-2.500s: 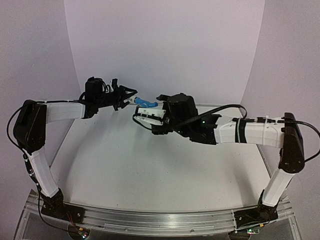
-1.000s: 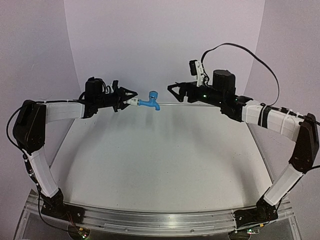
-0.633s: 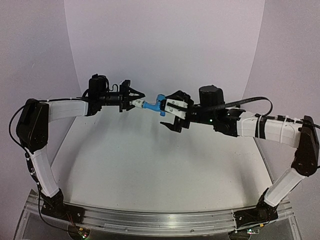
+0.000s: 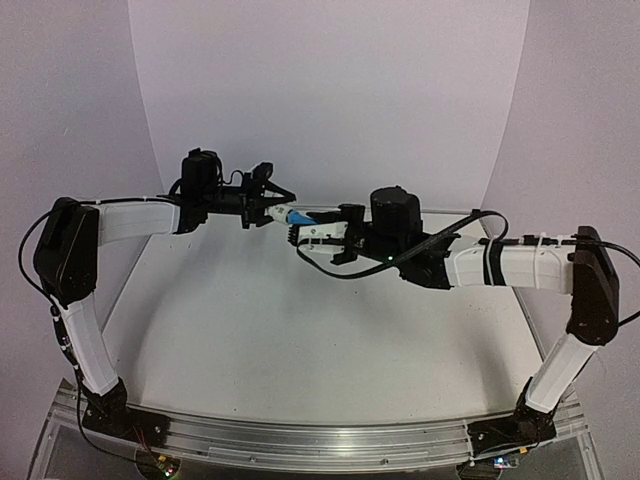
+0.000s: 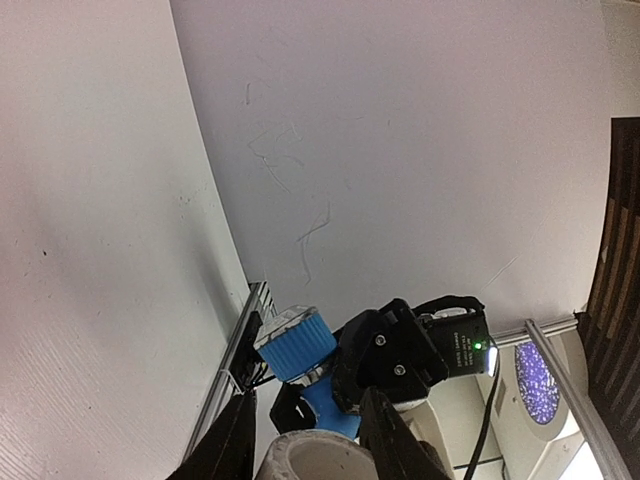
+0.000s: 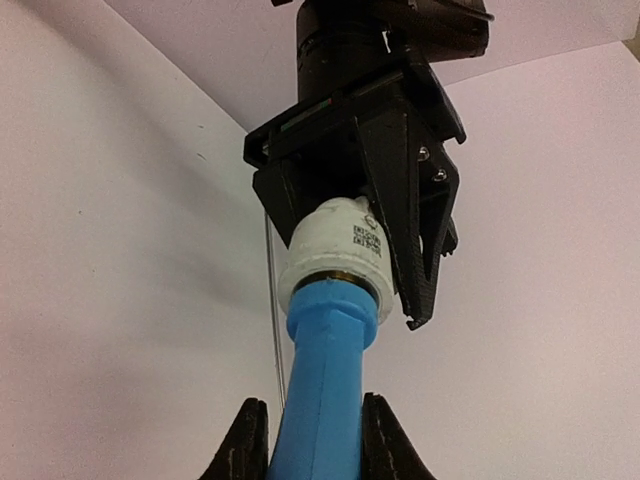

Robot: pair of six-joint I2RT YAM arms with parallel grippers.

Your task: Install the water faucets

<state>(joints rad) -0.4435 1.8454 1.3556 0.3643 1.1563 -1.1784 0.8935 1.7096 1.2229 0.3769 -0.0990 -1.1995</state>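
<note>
Gripping the white pipe fitting [image 6: 335,245] with the left fingers [image 6: 412,225], squeezing the blue tap [image 6: 325,400] with the right fingers [image 6: 250,445], both up in the air over the tabletop [image 4: 300,340]. Looks already joined end to end, probably just needs screwing tight

White table [image 4: 300,350] stood w/ an aluminium rail [image 4: 320,438] along its near edge. A plain white backdrop [image 4: 330,90] curved round the far side (lilac cast, even light). Left wrist view showed a round speckled disc [image 5: 537,382], poss. a ceiling lamp, nr dark slats [image 5: 625,250].
</note>
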